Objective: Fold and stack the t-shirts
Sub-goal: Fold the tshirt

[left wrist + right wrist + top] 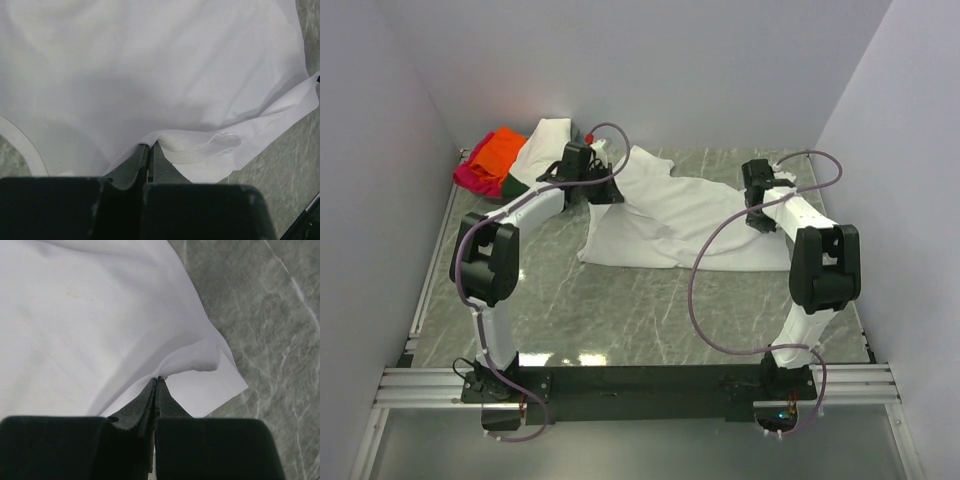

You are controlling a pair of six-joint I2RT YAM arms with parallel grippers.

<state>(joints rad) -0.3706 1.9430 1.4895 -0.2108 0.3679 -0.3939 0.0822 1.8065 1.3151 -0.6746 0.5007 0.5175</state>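
Across the far half of the table [620,310], the white shirt [660,225] lies with its long axis running left to right, strung between the two arms; each gripper sits at its own end, so neither is nearer. The left gripper [150,147] is pinched tight on a folded edge of the cloth, which spreads away ahead of its jaws. The right gripper [157,379] is likewise closed on a corner, with the cloth ahead and to its left. One shirt is held by two grippers. In the far left corner sits a pile [500,152] of orange, magenta, cream-white and something dark, probably four shirts, though overlap hides the count
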